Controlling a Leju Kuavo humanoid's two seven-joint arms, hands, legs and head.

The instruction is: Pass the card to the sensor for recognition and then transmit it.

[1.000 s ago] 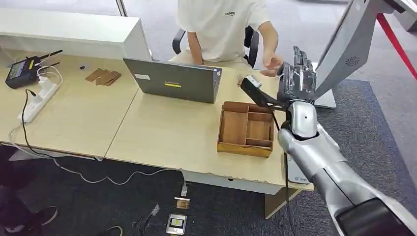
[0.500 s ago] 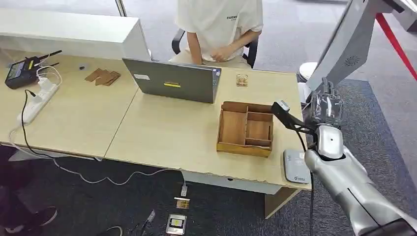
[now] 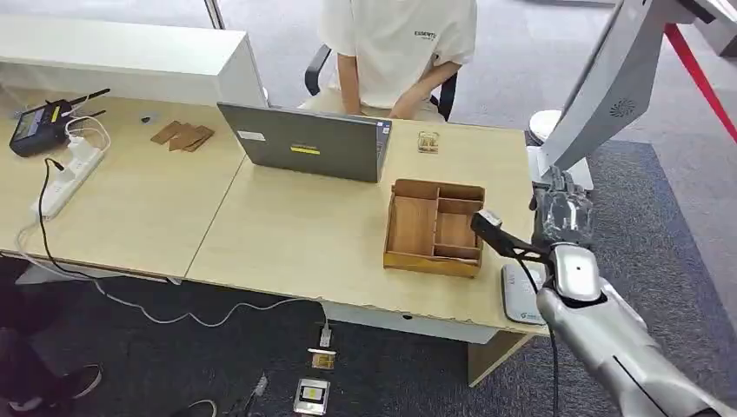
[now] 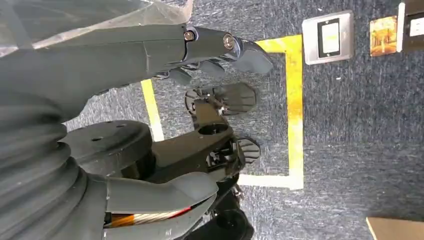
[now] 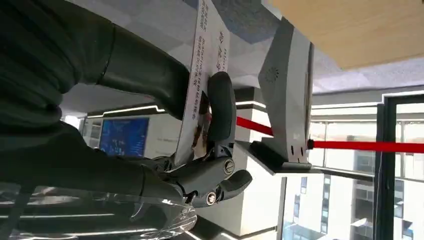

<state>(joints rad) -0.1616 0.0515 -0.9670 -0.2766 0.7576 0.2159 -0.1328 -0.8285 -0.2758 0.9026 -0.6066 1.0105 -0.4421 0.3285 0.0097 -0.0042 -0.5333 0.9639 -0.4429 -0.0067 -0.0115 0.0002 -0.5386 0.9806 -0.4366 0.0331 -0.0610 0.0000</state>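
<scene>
Right hand (image 5: 165, 130) fingers (image 5: 221, 107) pinching card (image 5: 200, 75) (edge-on)

white printed card (image 5: 200, 75) pinched edge-on in right hand (image 3: 563, 211); grey sensor (image 3: 520, 294) flat at tabletop (image 3: 295, 234) corner.

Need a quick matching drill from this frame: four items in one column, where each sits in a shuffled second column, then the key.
Items:
1. card
2. wooden tray
3. power strip
4. grey sensor pad

Places:
A. on the table's near right corner, below the right hand
B. pinched in the right hand
C. far left of the table, cables attached
D. on the table, nearer the robot than the laptop

Pairs: 1-B, 2-D, 3-C, 4-A
</scene>
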